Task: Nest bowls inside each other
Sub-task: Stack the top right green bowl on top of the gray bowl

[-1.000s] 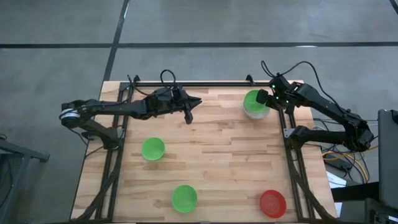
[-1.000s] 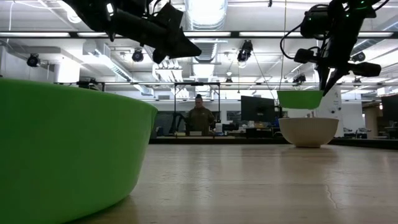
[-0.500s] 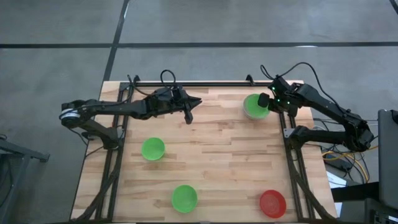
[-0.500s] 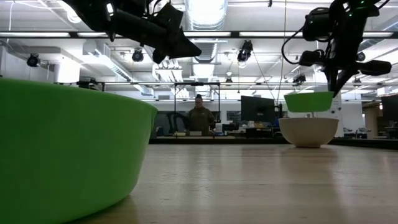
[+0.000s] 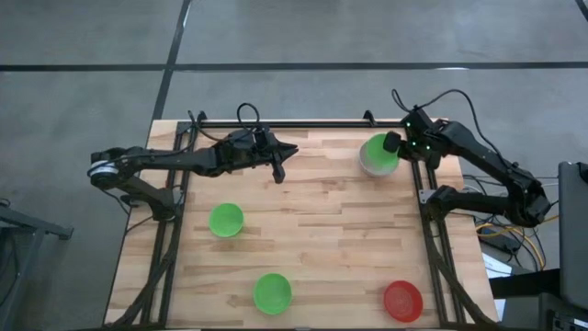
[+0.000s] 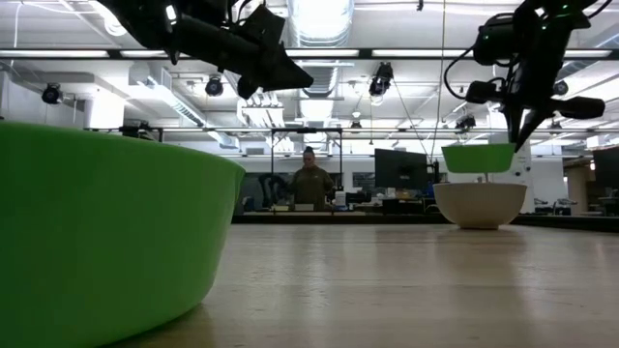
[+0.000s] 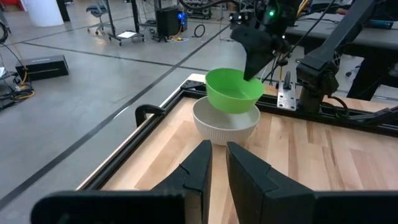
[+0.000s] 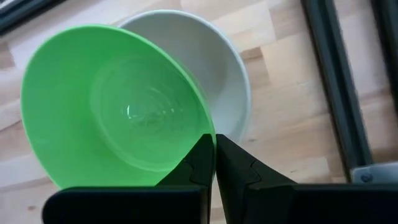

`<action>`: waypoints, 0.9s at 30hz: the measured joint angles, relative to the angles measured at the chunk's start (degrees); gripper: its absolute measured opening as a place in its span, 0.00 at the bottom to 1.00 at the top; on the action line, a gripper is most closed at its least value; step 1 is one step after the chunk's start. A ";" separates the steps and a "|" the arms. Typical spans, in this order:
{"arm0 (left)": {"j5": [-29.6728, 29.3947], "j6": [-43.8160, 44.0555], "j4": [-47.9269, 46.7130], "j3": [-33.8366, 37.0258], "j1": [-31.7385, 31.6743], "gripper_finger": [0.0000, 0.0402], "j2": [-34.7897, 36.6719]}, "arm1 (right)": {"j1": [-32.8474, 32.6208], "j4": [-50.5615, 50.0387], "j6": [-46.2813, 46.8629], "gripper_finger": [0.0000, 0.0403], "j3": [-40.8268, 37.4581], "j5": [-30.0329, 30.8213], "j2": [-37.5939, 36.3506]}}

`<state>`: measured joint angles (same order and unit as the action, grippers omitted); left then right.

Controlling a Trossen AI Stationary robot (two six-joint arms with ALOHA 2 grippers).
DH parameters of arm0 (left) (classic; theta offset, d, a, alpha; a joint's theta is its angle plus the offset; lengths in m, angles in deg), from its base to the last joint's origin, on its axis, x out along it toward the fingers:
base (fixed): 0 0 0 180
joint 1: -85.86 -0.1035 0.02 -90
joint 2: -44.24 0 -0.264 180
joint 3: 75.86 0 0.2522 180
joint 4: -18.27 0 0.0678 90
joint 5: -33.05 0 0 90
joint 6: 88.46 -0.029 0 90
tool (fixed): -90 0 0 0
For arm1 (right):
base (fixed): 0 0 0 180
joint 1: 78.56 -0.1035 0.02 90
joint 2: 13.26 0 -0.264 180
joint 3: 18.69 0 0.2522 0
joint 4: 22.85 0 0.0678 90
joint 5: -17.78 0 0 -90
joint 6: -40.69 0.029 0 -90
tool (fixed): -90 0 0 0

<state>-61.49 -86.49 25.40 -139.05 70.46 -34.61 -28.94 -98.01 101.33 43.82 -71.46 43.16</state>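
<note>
Hovering above the white bowl [image 7: 226, 124], right gripper [image 8: 214, 155] pinches a green bowl [image 8: 118, 106] by its rim; left gripper [image 7: 214, 163] idles, jaws nearly together.

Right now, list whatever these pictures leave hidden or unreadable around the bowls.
- Low view: a near green bowl fills the left and runs off the frame; which one it is, cannot tell.
- Low view: the red bowl is out of frame.
- Right wrist view: the held green bowl covers most of the white bowl.
- Right pincer: its grip point on the rim is behind its own fingers.
</note>
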 joint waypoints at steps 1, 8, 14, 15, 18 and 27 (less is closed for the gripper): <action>0.00 0.01 -0.02 0.00 0.00 0.13 0.00 | 0.38 0.29 -0.13 0.02 -0.05 -0.49 0.00; 0.00 -0.01 -0.02 0.02 0.00 0.13 -0.02 | 1.08 1.01 -0.25 0.02 -1.55 -1.28 1.44; 0.00 -0.01 -0.02 0.02 0.00 0.13 -0.02 | 1.06 5.55 -0.26 0.02 -5.69 -3.87 3.33; 0.00 -0.01 -0.02 0.02 0.00 0.13 -0.02 | 1.05 6.43 -0.26 0.02 -6.11 -3.87 3.50; 0.00 -0.01 -0.01 0.02 0.00 0.13 -0.02 | 1.06 8.24 -0.22 0.02 -6.70 -3.89 3.58; 0.00 -0.01 -0.02 0.02 0.00 0.13 -0.02 | 1.48 8.00 0.38 0.02 -8.05 -3.69 3.58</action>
<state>-61.49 -86.50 25.37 -139.03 70.46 -34.63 -27.46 -90.02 101.71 35.77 -75.16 46.74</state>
